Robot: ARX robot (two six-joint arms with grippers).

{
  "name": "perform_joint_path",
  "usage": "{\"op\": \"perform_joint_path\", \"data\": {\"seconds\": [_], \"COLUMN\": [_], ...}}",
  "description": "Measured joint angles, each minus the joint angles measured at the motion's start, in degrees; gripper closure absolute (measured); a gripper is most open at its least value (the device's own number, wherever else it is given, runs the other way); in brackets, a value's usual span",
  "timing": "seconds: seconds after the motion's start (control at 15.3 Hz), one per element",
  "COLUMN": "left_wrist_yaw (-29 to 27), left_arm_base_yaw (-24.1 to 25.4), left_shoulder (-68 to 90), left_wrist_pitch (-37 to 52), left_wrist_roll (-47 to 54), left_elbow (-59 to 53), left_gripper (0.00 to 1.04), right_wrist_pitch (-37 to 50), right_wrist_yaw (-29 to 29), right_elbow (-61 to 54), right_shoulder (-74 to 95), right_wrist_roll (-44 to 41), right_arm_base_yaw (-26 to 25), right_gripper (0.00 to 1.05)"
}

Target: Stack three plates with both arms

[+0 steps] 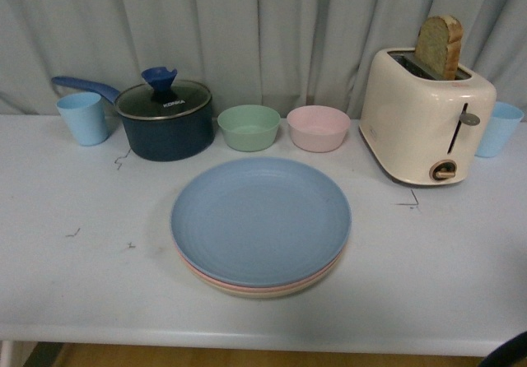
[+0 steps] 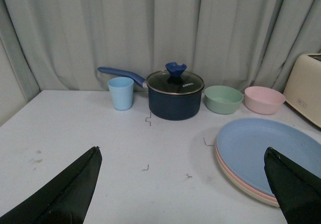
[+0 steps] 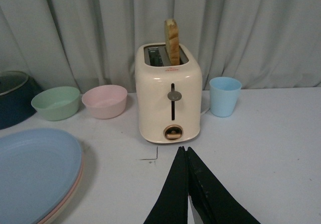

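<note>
Stack looks finished: all three plates sit in one pile near the front edge of the surface.

I see the light blue plate [image 1: 260, 217] on top, with the rim of the pink plate [image 1: 247, 286] under it and the beige plate [image 1: 265, 294] lowest, all resting on the white surface [image 1: 74, 276] midway between its left and right edges. Neither arm touches the pile. The left gripper [image 2: 185, 184] has its fingers [image 2: 70, 194] spread wide and empty, off to the left of the plates. The right gripper [image 3: 187, 194] has its fingers [image 3: 173, 194] pressed together on nothing, in front of the toaster [image 3: 169, 96]. I judge nothing remains but to pull back.
</note>
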Motion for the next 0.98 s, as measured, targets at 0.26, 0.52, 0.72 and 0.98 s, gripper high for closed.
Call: {"op": "perform_joint_path", "data": {"seconds": [0.26,0.52,0.72,0.98], "left_wrist_yaw": [-0.02,0.00,0.02,0.00], "left_arm_base_yaw": [0.00,0.00,0.00,0.00], "left_shoulder": [0.00,0.00,0.00,0.00], "left_wrist_pitch": [0.00,0.00,0.02,0.02], "left_wrist_roll": [0.02,0.02,0.02,0.02], "left_elbow": [0.00,0.00,0.00,0.00], "left_gripper": [0.07,0.07,0.07,0.07], "right_wrist_pitch": [-22.45,-31.04,-36.59,-39.80], "right_wrist_yaw": [-6.32,-6.60,-6.62,-6.62], "right_elbow": [-4.13,-5.99,-6.14,-6.16], "right_shoulder": [-27.87,-37.31,-43.98,-47.39], "right_wrist_roll": [-0.02,-0.04,-0.04,-0.04], "right_arm_base_yaw": [-7.30,-7.26,-7.26,-7.26], "right_gripper": [1.03,1.03,1.03,1.03]}}
